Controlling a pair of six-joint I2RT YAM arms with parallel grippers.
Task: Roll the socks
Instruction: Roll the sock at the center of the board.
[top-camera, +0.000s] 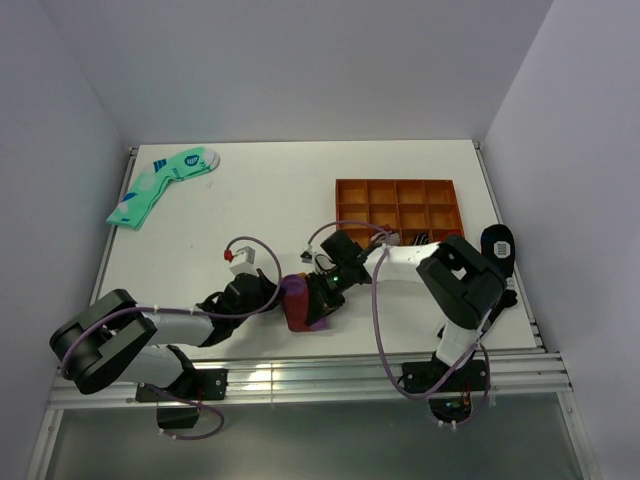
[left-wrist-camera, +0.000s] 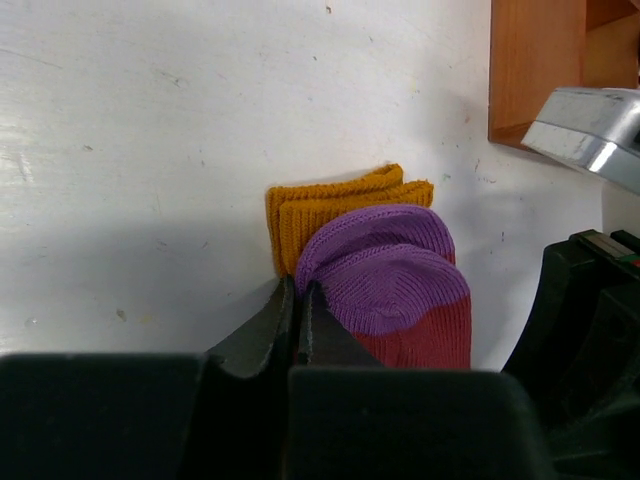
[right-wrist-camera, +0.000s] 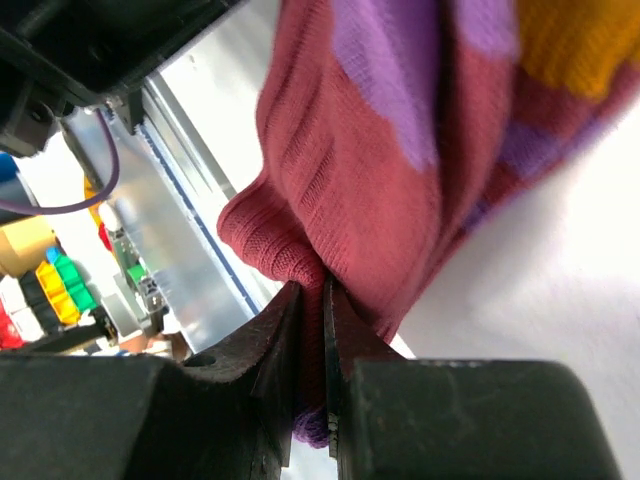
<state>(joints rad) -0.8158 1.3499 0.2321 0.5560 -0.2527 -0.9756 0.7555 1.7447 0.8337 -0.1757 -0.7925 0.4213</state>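
Left hand (left-wrist-camera: 298, 292) and right hand (right-wrist-camera: 311, 292) — two — pinch two socks (left-wrist-camera: 390, 280).

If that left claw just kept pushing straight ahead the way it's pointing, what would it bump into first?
The socks: the left gripper sits at their edge, and their mustard cuff lies right ahead of its tips. Beyond that, only bare table shows.
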